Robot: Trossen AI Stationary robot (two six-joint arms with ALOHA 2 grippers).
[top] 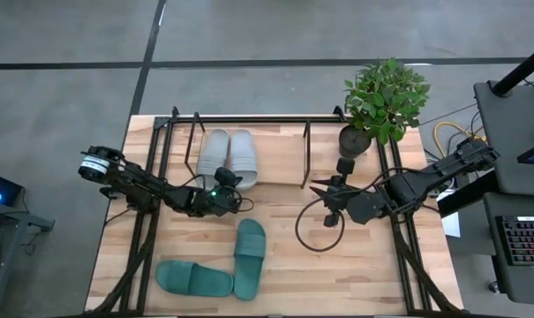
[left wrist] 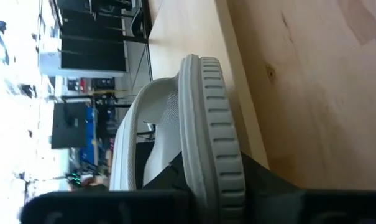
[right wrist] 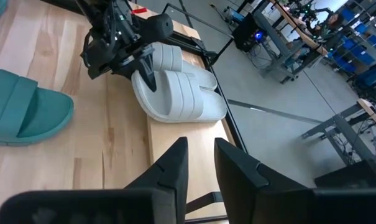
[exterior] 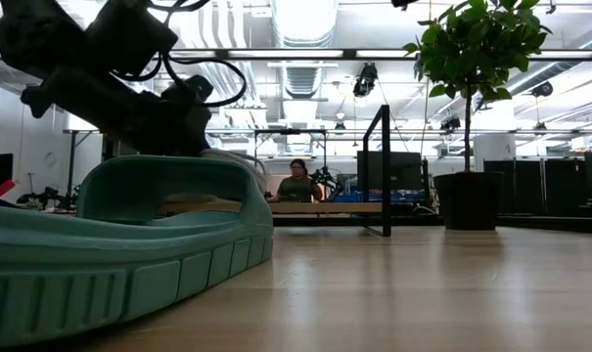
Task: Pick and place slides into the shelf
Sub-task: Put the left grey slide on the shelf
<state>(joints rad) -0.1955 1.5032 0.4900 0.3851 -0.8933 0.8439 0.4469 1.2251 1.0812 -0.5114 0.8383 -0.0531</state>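
2 grey slides (top: 227, 156) sit on the shelf (top: 275, 157); our left gripper (top: 222, 181), clamped on one's heel, should release it gently.

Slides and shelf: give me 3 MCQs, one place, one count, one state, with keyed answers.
1. Where are the two grey slides?
A. On the shelf board
B. Beside the plant
C. Off the table

2. How many teal slides lie on the tabletop?
A. One
B. Two
C. Four

3. What is the left gripper doing?
A. Waiting far from any slide
B. Holding a teal slide
C. Shut on a grey slide's edge

Answers: 1 A, the pair sits side by side inside the rack. 2 B, both lie near the front edge. 3 C, the left wrist view shows the ribbed grey sole between its fingers.
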